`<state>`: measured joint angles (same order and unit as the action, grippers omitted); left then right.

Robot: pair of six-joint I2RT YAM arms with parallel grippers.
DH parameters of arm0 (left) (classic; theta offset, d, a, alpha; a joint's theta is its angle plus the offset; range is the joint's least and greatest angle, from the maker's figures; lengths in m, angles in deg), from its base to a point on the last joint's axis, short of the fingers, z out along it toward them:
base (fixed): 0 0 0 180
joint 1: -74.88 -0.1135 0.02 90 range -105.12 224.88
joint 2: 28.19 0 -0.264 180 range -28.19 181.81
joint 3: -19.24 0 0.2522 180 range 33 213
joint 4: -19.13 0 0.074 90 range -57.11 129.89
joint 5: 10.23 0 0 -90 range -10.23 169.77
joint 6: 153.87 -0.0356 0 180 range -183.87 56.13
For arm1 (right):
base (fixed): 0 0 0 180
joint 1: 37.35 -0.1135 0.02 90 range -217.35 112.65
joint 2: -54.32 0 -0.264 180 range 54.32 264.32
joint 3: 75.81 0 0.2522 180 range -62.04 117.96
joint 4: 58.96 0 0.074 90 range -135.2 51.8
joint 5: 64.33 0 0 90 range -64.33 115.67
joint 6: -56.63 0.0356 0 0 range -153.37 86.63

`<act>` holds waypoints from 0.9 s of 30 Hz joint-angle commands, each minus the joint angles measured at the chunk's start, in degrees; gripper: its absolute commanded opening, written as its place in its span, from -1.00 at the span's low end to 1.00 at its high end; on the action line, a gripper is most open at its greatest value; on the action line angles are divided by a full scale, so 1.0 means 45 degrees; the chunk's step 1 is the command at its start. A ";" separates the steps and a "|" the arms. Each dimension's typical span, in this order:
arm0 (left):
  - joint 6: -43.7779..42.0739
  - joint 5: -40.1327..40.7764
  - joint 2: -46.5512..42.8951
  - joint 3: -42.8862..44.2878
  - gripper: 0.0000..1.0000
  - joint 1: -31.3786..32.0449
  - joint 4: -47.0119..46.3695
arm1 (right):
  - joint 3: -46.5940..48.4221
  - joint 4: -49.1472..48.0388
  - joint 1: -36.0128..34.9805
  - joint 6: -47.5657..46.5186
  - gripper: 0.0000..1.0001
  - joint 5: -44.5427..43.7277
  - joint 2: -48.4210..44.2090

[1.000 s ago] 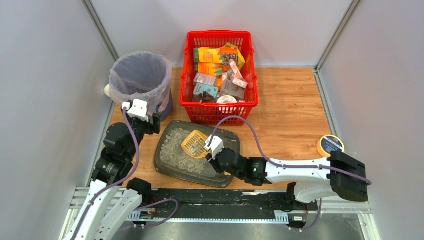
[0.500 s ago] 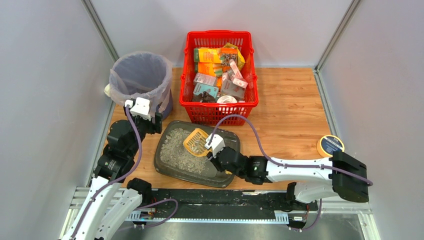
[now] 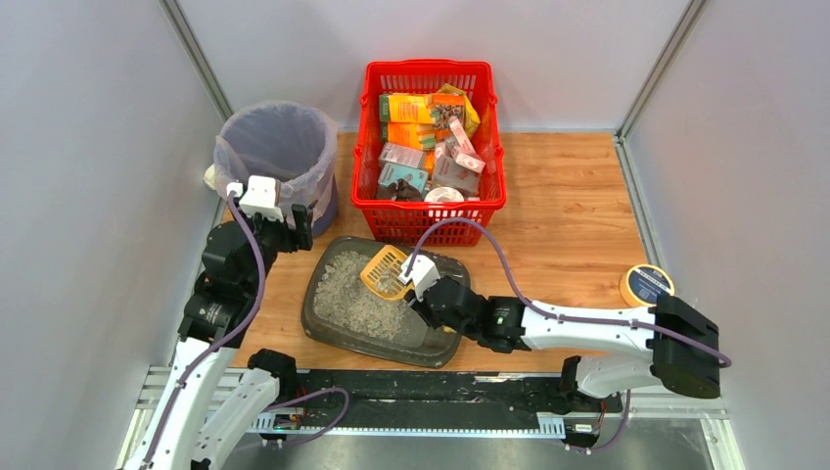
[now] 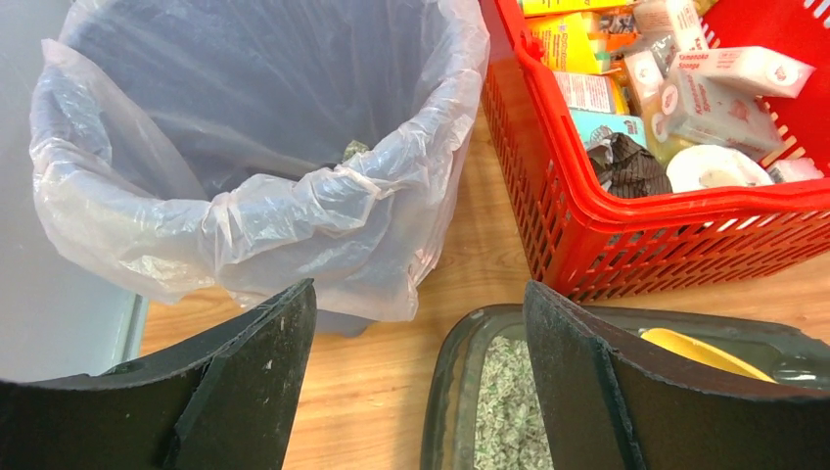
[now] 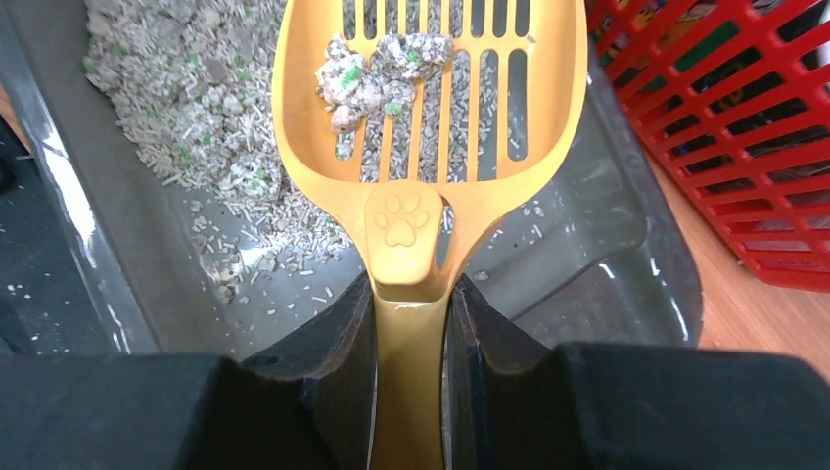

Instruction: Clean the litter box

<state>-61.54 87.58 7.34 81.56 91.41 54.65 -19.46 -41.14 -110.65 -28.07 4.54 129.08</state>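
My right gripper (image 5: 411, 294) grips yellow slotted plastic scoop (image 5: 431, 98) | dark grey plastic litter box (image 5: 607, 245) beneath | left gripper (image 4: 419, 294) wide

The right gripper (image 5: 409, 328) clamps the handle of a yellow slotted litter scoop (image 5: 431, 147) with a paw print at its neck. Pale clumps (image 5: 377, 73) flecked with green lie on the scoop's slots. Below it is the litter box (image 5: 626, 235), with grey litter (image 5: 186, 127) piled at upper left. A red mesh basket (image 5: 744, 127) stands at upper right on the wooden table (image 5: 749, 318).
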 commanded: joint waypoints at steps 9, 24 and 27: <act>0.0888 0.1682 0.0912 0.2839 0.79 -0.1075 0.2213 | 0.1509 0.2766 0.0526 -0.0651 -1.00 0.0962 -0.1926; 0.2176 -0.1225 0.4874 0.5987 0.92 -0.5293 0.3447 | 0.6628 0.7417 0.0937 -0.0748 -1.00 0.2781 -0.0853; 0.2723 -0.2396 0.5345 0.5929 0.84 -0.6309 0.3077 | 0.7214 0.7537 0.0995 -0.0729 -1.00 0.2624 -0.0735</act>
<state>-53.37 83.71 29.04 107.15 67.35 68.57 8.15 -10.56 -106.56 -30.50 15.69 125.17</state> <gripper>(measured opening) 0.950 0.298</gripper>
